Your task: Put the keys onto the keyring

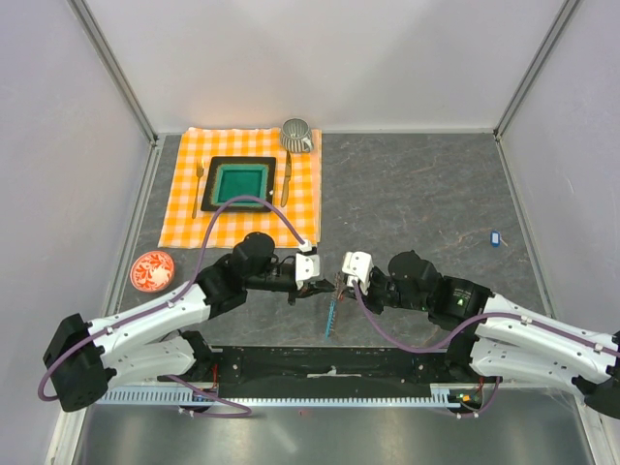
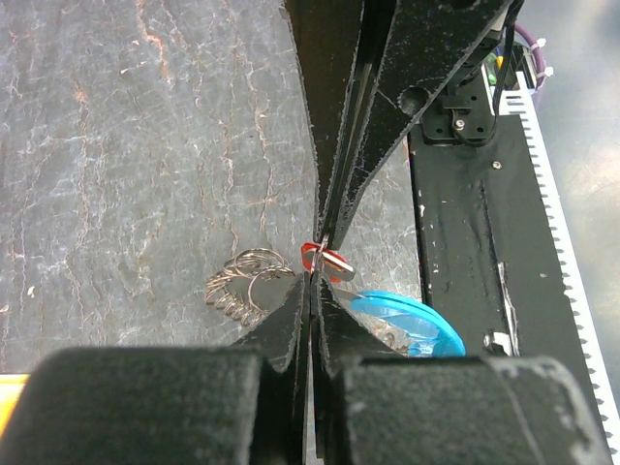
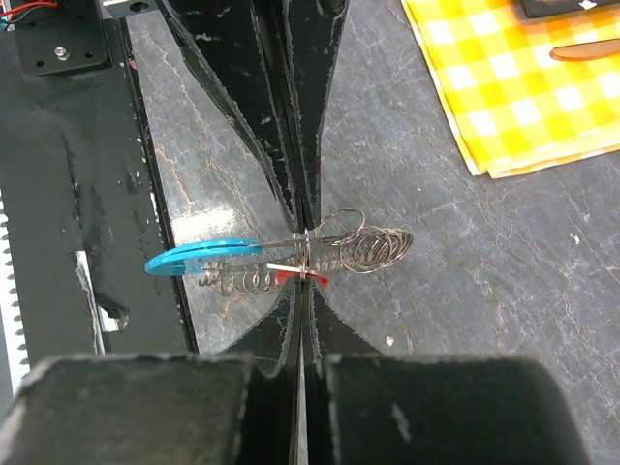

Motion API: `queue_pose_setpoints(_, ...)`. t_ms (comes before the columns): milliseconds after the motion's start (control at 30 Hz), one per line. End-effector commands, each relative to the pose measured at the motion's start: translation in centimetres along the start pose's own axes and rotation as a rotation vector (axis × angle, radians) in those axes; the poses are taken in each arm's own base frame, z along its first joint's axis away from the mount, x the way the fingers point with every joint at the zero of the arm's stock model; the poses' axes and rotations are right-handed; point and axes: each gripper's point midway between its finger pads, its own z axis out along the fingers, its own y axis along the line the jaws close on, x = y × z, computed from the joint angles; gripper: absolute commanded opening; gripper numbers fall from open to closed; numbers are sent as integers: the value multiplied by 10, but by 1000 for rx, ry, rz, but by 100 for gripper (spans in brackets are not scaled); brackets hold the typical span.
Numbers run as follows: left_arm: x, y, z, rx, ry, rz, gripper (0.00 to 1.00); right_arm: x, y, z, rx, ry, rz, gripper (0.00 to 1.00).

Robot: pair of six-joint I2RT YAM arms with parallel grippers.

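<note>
Table (image 1: 417, 194) of grey stone pattern carried an orange checked cloth (image 1: 184, 208) at far left. On the cloth sat a black tray (image 1: 206, 184) holding one green dish (image 1: 239, 182). A ribbed grey cup (image 1: 296, 135) was at the cloth's far right corner. A red-patterned saucer (image 1: 152, 270) lay near the left wall. The keyring (image 3: 373, 247) was held between the arms near the front edge, its light-blue strip (image 1: 331, 318) running lengthwise toward the bases. The left gripper (image 2: 312, 283) was clamped on the keyring's wire. The right gripper (image 3: 305, 289) was pinched on the red key (image 2: 327, 260), tip to tip with the left. The blue key (image 1: 495, 237) lay well apart at right, its heading too small to judge.
</note>
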Motion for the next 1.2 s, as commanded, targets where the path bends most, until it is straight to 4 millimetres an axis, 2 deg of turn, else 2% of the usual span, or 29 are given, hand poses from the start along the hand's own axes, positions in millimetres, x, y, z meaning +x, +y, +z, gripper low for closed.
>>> queue_pose_setpoints(0, -30, 12, -2, -59, -78, 28, 2, -23, -1, -3, -13, -62, -31, 0)
queue_pose_setpoints(233, -47, 18, -11, -147, -185, -81, 2, -16, 3, 1, -38, -52, -50, 0)
queue_pose_setpoints(367, -65, 22, -23, -205, -268, -101, 2, -17, 3, 1, -33, -72, -41, 0)
queue_pose_setpoints(567, -66, 22, -22, -238, -368, -210, 2, -26, 1, 3, -13, -146, -14, 0)
queue_pose_setpoints(667, -67, 24, -21, -264, -450, -239, 2, -24, 3, 6, -13, -164, 9, 0)
queue_pose_setpoints(700, -60, 23, -20, -270, -455, -253, 2, -25, 3, 7, -14, -173, 17, 0)
queue_pose_setpoints(733, -68, 24, -21, -273, -501, -234, 2, -22, 4, 8, -15, -172, 26, 1)
queue_pose_setpoints(800, -59, 25, -20, -303, -517, -236, 2, -25, 2, 8, 3, -200, 58, 1)
queue_pose_setpoints(833, -65, 27, -22, -312, -563, -219, 2, -19, 1, 9, 12, -196, 70, 2)
queue_pose_setpoints(900, -56, 28, -21, -325, -582, -229, 2, -17, -4, 12, 46, -199, 103, 2)
queue_pose_setpoints(967, -61, 31, -22, -335, -645, -223, 2, -9, -6, 15, 68, -182, 132, 2)
queue_pose_setpoints(1033, -53, 30, -20, -335, -657, -227, 2, -4, -6, 18, 71, -164, 156, 7)
queue_pose_setpoints(1167, -51, 32, -17, -337, -710, -191, 2, -10, -9, 14, 90, -171, 194, 18)
